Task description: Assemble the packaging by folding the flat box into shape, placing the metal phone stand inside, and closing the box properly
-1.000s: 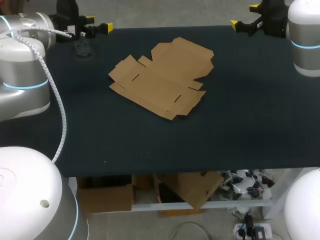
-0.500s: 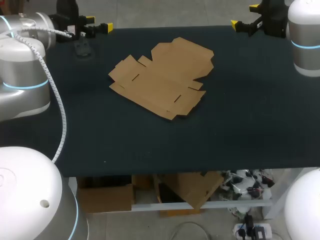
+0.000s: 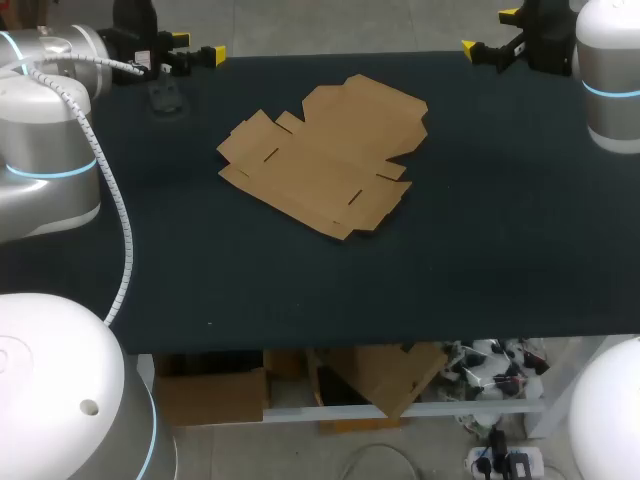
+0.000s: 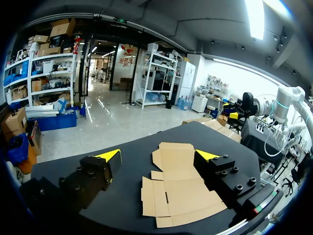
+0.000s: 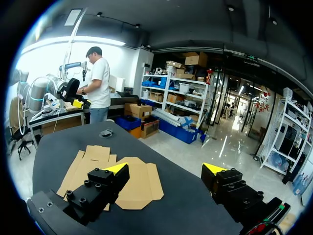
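Observation:
The flat brown cardboard box (image 3: pixel 322 155) lies unfolded on the dark table, a little left of centre and toward the back. A small dark grey object (image 3: pixel 165 98), seemingly the metal phone stand, sits near the back left corner; the right wrist view shows it (image 5: pixel 106 132) beyond the cardboard (image 5: pixel 139 183). My left gripper (image 3: pixel 198 46) hovers open over the back left edge, empty. My right gripper (image 3: pixel 489 30) hovers open at the back right, empty. From the left wrist the cardboard (image 4: pixel 178 198) lies ahead of and below the open gripper (image 4: pixel 159 155). The right gripper (image 5: pixel 165 168) holds nothing.
The table (image 3: pixel 500 250) stretches bare to the right of and in front of the cardboard. My left arm's grey links (image 3: pixel 45 150) stand along the table's left side, with a white cable (image 3: pixel 118 210) hanging beside them. My right arm (image 3: pixel 610 80) stands at the right edge.

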Action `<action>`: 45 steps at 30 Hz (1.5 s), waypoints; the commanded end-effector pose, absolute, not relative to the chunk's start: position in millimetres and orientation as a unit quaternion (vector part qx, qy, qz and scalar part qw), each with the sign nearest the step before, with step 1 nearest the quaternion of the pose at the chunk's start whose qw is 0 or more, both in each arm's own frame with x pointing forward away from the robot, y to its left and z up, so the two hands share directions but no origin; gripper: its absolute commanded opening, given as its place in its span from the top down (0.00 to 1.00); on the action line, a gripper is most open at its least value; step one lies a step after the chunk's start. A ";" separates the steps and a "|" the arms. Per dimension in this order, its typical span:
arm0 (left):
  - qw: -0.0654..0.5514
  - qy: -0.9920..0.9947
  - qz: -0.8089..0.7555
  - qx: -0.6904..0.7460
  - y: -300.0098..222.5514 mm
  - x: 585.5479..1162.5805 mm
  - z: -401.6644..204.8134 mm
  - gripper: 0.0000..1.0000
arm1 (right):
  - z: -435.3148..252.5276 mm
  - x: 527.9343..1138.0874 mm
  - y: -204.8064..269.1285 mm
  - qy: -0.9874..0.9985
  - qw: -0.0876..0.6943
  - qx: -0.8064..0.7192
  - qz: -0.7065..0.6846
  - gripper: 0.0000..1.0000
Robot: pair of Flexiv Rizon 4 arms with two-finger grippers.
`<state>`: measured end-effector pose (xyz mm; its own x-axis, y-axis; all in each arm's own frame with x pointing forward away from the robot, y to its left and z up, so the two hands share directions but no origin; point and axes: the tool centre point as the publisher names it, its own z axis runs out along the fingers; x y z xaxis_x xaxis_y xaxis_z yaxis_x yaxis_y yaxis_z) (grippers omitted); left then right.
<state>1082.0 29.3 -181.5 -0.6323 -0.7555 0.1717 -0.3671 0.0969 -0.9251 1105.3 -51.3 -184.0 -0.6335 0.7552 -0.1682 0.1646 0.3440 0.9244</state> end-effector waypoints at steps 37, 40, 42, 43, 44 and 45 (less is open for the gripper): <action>0.064 0.785 -0.401 -0.468 33.6 1036.1 -195.4 0.00 | -223.0 1039.4 -73.1 0.723 0.082 0.541 0.422 0.00; 0.051 0.790 -0.385 -0.474 33.0 1032.9 -201.2 0.00 | -228.3 1033.0 -73.6 0.720 0.068 0.552 0.416 0.00; 0.041 0.792 -0.377 -0.477 32.4 1030.6 -205.2 0.00 | -232.0 1029.2 -73.6 0.715 0.052 0.559 0.415 0.00; 0.036 0.793 -0.374 -0.479 32.2 1029.1 -207.2 0.00 | -234.1 1027.3 -74.0 0.713 0.046 0.565 0.412 0.00; 0.034 0.793 -0.369 -0.483 32.1 1027.9 -209.3 0.00 | -236.5 1024.3 -74.0 0.709 0.031 0.579 0.402 0.00; 0.028 0.793 -0.364 -0.487 31.9 1026.6 -211.6 0.00 | -239.5 1023.0 -73.9 0.710 0.029 0.577 0.403 0.00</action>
